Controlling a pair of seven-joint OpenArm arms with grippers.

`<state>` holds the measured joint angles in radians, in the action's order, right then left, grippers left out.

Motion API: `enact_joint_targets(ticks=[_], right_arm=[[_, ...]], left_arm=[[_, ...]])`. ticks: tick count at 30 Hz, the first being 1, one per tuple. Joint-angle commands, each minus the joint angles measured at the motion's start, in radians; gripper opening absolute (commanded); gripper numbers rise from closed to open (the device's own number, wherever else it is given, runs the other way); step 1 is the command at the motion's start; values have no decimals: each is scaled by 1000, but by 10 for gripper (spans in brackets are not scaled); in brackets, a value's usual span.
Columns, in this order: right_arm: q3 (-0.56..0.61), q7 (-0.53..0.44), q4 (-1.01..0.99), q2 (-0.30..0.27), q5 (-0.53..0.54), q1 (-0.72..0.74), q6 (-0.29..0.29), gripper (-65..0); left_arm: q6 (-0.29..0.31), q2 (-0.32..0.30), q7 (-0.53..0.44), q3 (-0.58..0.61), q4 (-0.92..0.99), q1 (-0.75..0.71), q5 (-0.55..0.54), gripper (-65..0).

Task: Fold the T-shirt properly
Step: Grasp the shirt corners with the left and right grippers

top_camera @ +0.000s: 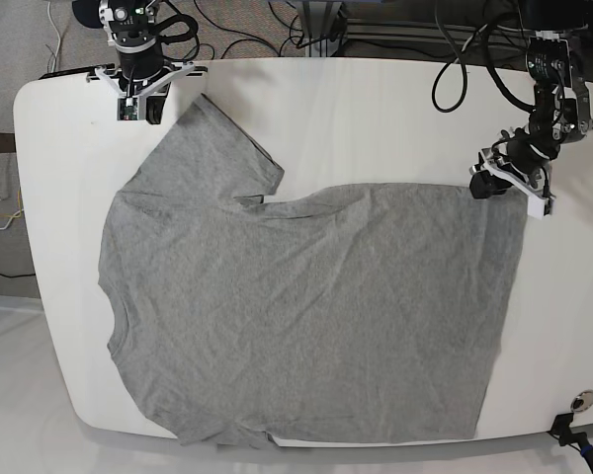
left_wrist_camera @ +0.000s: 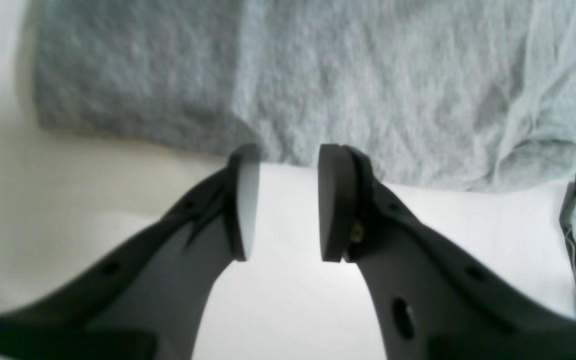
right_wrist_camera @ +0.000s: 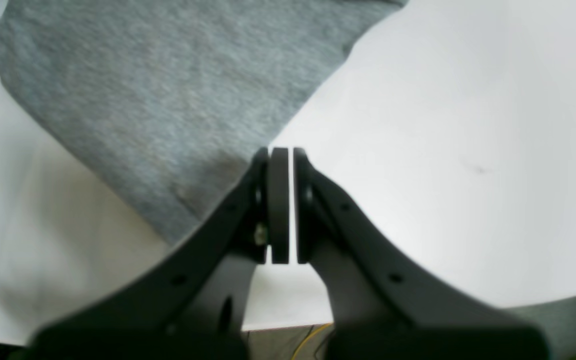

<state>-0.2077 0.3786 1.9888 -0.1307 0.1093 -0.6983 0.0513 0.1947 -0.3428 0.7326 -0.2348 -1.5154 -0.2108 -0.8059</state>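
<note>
left wrist: i see left gripper [left_wrist_camera: 288, 202] jaws apart, empty, at t-shirt [left_wrist_camera: 368, 85] edge. right wrist: right gripper [right_wrist_camera: 282, 205] pads together, beside sleeve. base: t-shirt [top_camera: 306, 316] spread flat on white table [top_camera: 376, 118].

Robotics lab: 2 arms, white table [top_camera: 376, 128], loose cables [top_camera: 237, 39].

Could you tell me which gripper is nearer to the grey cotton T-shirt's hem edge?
Left. The left gripper sits at the grey cotton T-shirt's hem corner; the right gripper hovers by the far sleeve.
</note>
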Motion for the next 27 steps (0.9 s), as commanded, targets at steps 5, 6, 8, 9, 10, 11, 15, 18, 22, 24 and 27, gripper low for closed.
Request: enact_joint_targets(ticks=[5,6,8,9,10,11,15,18,22,24,27], right_arm=[[-3,-20,20,-5,-1,-5,-3,-619],[-3,-20,20,-4,-1,-5,-3,-597],[-3,-20,20,12,-1,-4,-3,-536],[-3,-20,20,19,-1,-4,-3,-503],[-3,-20,20,22,-1,-4,-3,-474],[-3,-22,20,22,-1,-4,-3,-444],[-2,-22,20,24,-1,-4,8,-386],[-2,-22,20,24,0,-4,38,-382],[-2,-22,22,24,22,-4,38,-382],[-8,-22,20,21,97,-4,49,-382],[-46,-20,20,19,192,-5,52,-382]], left_arm=[[7,-14,-14,-34,-20,4,-14,-299],[7,-14,-14,-41,-20,4,-14,-290],[9,-25,-14,-44,-20,4,-16,-286],[12,-37,-14,-44,-20,4,-20,-286],[12,-43,-14,-44,-20,4,-20,-284],[12,-48,-15,-45,-20,6,-20,-276],[12,-60,-15,-120,-18,7,-16,-235],[13,-62,-14,-162,-14,7,-14,-211],[13,-83,-15,-162,46,14,-13,-200],[24,-83,-17,-162,82,27,-14,-193],[59,-81,-17,-163,117,49,-13,-193]])
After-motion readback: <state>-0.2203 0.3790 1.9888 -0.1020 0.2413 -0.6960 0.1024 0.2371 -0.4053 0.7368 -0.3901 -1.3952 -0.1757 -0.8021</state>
